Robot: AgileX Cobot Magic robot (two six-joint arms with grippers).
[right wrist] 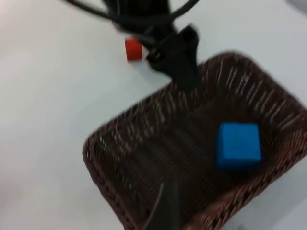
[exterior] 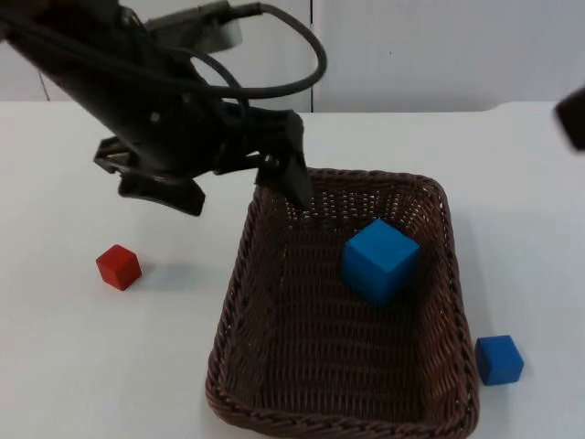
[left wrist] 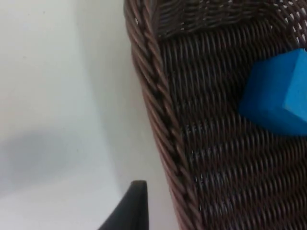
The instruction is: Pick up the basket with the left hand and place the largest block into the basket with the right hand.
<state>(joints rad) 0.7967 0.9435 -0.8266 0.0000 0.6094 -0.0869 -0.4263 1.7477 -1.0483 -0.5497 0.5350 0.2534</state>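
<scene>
At the basket's far-left corner my left pincer is open at the wicker rim, one finger dipping inside the wall; from the left wrist the braided rim runs right beside my fingertip. My right pincer sits high above the basket, drawn back toward the counter's right edge, and I cannot tell whether it is released or clenched; it holds nothing that I can see.

The basket rests near the middle of the white counter. The largest block, a blue cube, already lies inside it, toward the far-right part of the floor, well apart from my left pincer and below my right one. A smaller blue block sits on the counter just beside the basket's near-right corner, and a small red block lies to the basket's left.

I judge the placing done; what remains is clearing both my arms away without jostling the rim.
</scene>
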